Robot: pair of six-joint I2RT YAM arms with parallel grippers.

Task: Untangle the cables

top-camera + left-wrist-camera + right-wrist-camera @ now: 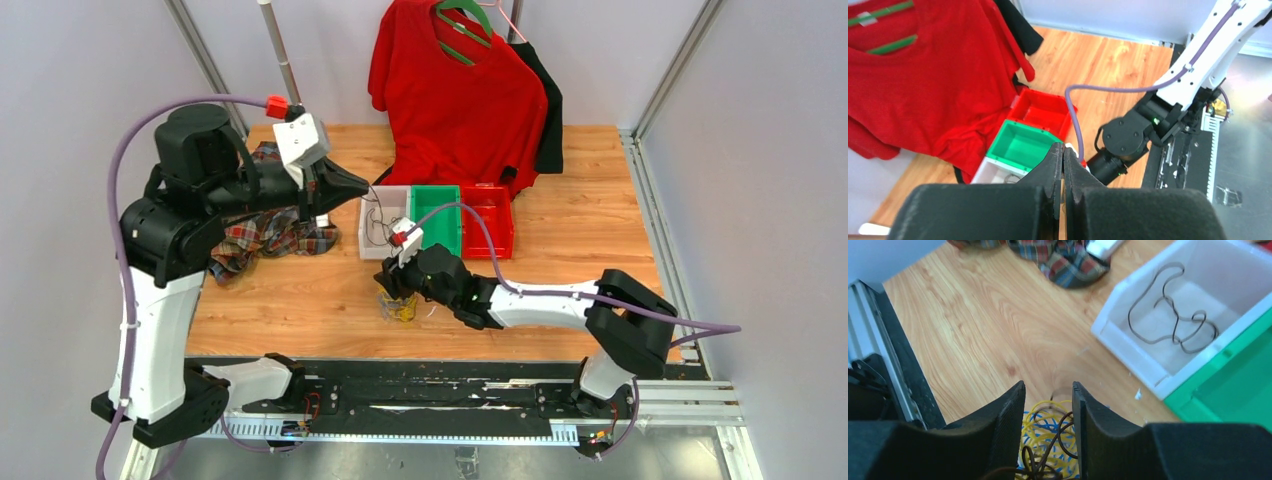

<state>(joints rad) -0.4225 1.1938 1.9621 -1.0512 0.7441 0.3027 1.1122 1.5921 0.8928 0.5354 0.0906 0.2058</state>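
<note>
one black cable (1174, 320) lies loose in the white bin (1128, 360), apart from the rest. the remaining cables (1048, 435), yellow, blue and dark strands knotted in a small heap, hang above the counter (998, 320) just in front of that bin, on a dark strand from the left fingers. the right fingers (393, 287) are down at the heap, about half parted, one on each side of its top loops. a dark strand runs up between them, but nothing is visibly pinched. the left fingers (1060, 157) are pressed together, raised well above the counter beside the plaid cloth (265, 230); a thin cord is caught between them. by my reading, the step in hand is picking one strand out of the heap. the next move, i judge, calls for closing on a single strand only, likely the dark one. it should then be lifted slowly so its loops slip free without dragging the yellow and blue along.
</note>
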